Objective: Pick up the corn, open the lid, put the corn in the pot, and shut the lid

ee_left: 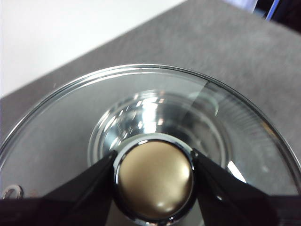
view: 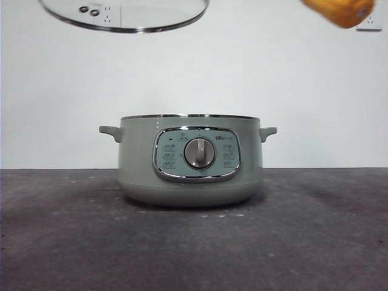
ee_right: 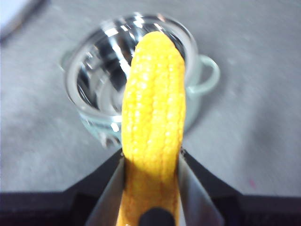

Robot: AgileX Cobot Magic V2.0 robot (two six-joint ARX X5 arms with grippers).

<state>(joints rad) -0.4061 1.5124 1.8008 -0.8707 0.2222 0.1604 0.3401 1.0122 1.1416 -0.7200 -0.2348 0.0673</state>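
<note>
Wide green pot [view: 191, 182] mid-table, open, shiny inside, left gripper [ee_left: 154, 181] pinching the round glass lid's [ee_left: 70, 127] knob, right gripper [ee_right: 151, 165] squeezing the bumpy yellow corn [ee_right: 153, 117] above.

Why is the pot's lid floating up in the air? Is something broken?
Nothing is broken. The left gripper holds the lid up by its knob, tilted. The right gripper holds the corn above the open pot, which stands upright on the table.
</note>
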